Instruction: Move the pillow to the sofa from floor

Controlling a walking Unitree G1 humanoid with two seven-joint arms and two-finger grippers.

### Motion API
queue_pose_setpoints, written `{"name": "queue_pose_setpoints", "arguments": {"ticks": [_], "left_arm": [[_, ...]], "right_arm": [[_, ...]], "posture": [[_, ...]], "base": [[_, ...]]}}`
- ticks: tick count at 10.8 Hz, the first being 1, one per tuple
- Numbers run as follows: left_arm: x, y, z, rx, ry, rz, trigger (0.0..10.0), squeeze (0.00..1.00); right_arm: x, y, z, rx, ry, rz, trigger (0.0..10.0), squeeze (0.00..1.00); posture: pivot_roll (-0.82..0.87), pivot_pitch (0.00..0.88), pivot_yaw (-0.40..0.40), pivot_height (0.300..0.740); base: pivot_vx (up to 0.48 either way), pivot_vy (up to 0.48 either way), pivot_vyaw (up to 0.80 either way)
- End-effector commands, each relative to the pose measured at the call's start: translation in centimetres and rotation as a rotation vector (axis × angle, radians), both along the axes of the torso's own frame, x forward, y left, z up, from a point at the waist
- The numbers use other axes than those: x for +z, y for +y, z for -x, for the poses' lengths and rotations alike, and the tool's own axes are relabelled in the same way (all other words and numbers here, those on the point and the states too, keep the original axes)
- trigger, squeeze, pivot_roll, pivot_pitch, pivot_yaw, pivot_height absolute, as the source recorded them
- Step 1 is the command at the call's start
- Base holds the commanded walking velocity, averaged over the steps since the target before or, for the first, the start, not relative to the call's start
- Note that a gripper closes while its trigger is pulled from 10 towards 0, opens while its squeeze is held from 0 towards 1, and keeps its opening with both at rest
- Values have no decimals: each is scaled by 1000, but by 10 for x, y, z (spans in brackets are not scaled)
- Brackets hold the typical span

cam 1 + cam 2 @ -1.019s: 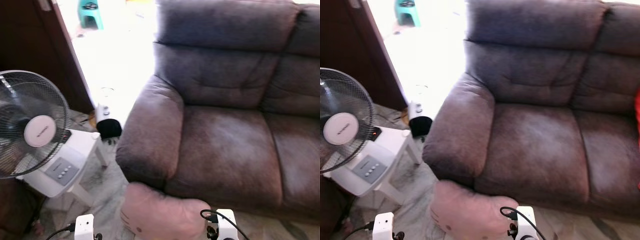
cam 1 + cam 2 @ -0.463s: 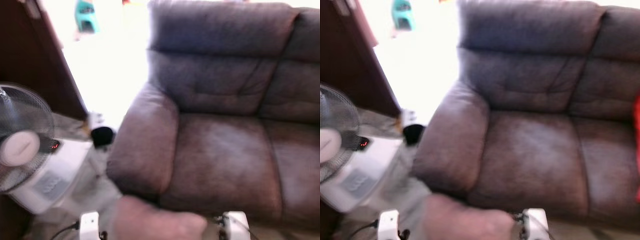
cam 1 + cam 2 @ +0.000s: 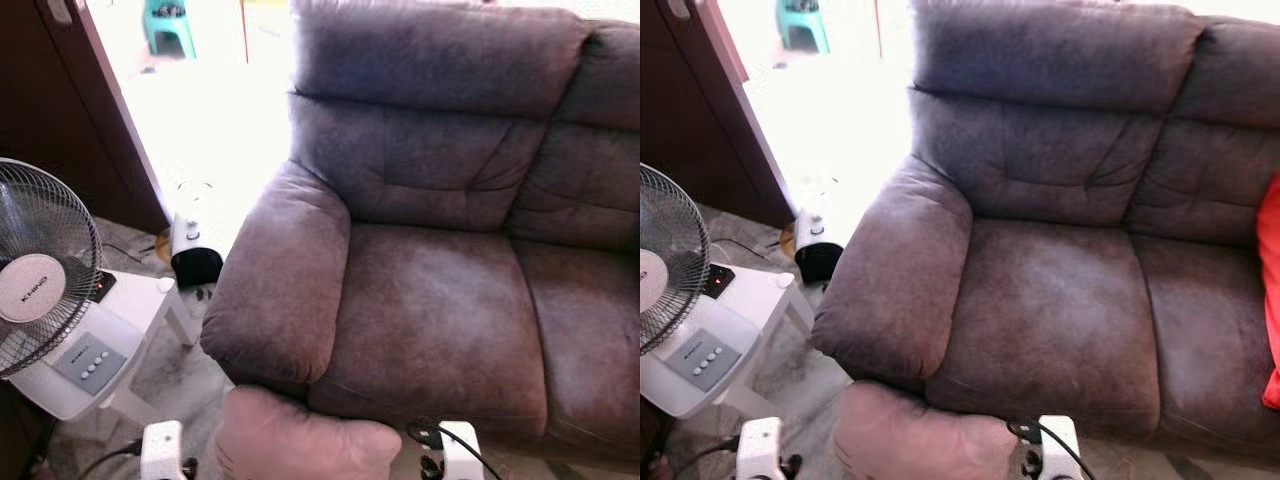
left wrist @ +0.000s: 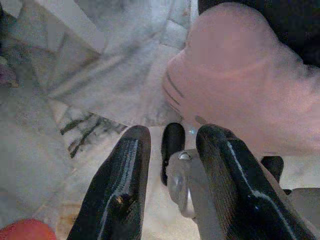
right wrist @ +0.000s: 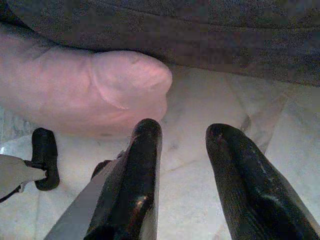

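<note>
Left eye view: fan (image 3: 45,285) beside sofa (image 3: 440,270), pillow (image 3: 300,440) below.

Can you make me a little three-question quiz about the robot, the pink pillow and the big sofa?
1. True or false: the pink pillow already lies on the brown sofa's seat cushion.
2. What stands on the robot's left, beside the sofa armrest? A) a white standing fan B) a lamp C) a bookshelf
3. Fill in: the left gripper and right gripper both have their black fingers ____.

Key
1. False. It is low down in front of the sofa, between the two arms.
2. A
3. open, with nothing between them.
</note>
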State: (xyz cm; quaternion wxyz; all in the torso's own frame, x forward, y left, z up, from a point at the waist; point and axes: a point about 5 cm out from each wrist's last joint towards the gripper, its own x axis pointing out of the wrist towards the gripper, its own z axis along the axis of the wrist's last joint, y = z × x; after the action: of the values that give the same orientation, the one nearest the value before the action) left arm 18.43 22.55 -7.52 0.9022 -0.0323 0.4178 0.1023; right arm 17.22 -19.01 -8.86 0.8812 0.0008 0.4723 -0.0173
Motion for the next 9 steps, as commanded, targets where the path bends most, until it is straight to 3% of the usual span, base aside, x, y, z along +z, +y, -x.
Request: {"name": "queue_pose_setpoints", "arguments": {"ticks": [1, 4, 6, 7, 9], "left_arm": [[-5, -2, 9, 19, 21, 18, 10000, 0], [-7, -7, 12, 34, 29, 32, 10000, 0], [-7, -9, 9, 31, 26, 35, 10000, 0], [-6, -11, 6, 29, 23, 35, 10000, 0], [-5, -11, 6, 20, 22, 30, 10000, 0]], "right_arm": [[0, -3, 0, -12, 10, -2, 10000, 0], [7, -17, -10, -38, -11, 3, 10000, 0], [7, -18, -9, -27, -15, 7, 10000, 0], [7, -16, -10, -29, -14, 6, 10000, 0], [6, 3, -16, -41, -12, -27, 10000, 0]], "posture": [[94, 126, -34, 740], [93, 133, -36, 740], [93, 137, -36, 740], [94, 138, -36, 740], [94, 138, -36, 740]], "base": [[0, 0, 0], [0, 0, -204], [0, 242, 0], [0, -330, 0], [0, 0, -288]]}}
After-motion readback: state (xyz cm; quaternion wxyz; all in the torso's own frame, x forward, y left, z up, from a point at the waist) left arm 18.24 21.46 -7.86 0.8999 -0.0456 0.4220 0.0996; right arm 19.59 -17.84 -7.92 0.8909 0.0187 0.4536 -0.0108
